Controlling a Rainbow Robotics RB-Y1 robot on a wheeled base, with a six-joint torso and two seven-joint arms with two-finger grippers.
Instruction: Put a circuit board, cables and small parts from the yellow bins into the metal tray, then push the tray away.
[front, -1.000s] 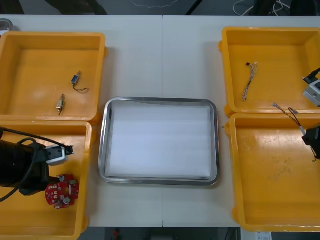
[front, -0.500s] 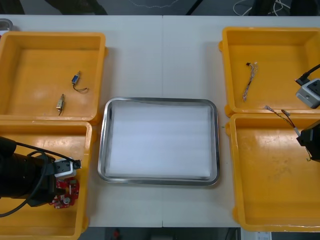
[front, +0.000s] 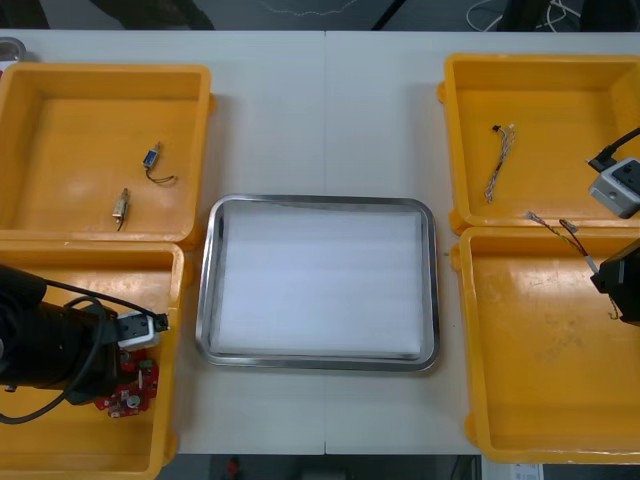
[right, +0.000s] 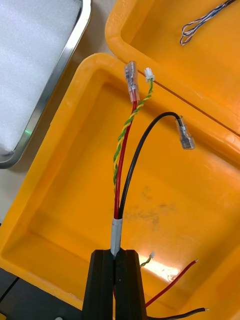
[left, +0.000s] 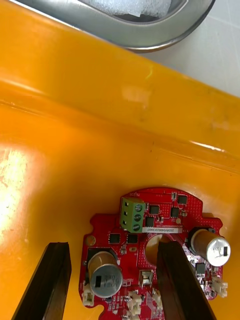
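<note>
A round red circuit board (left: 150, 235) lies in the near left yellow bin (front: 60, 440). My left gripper (left: 115, 282) is open low over it, one finger (left: 50, 280) beside the board and the other over its middle. In the front view the left gripper (front: 125, 385) covers part of the board (front: 130, 400). My right gripper (right: 115, 254) is shut on a red and yellow cable (right: 120, 160) bundled with a black wire, held above the near right bin (front: 540, 380). The metal tray (front: 318, 202), white inside, sits between the bins.
Two small metal parts (front: 152, 165) (front: 121, 207) lie in the far left bin. A twisted blue and white cable (front: 498, 160) lies in the far right bin. The tray's rim (left: 135, 35) is just beyond the near left bin's wall.
My left arm has moved toward the table's front edge and down over the circuit board, covering more of it. The held cable's free ends have shifted slightly left.
</note>
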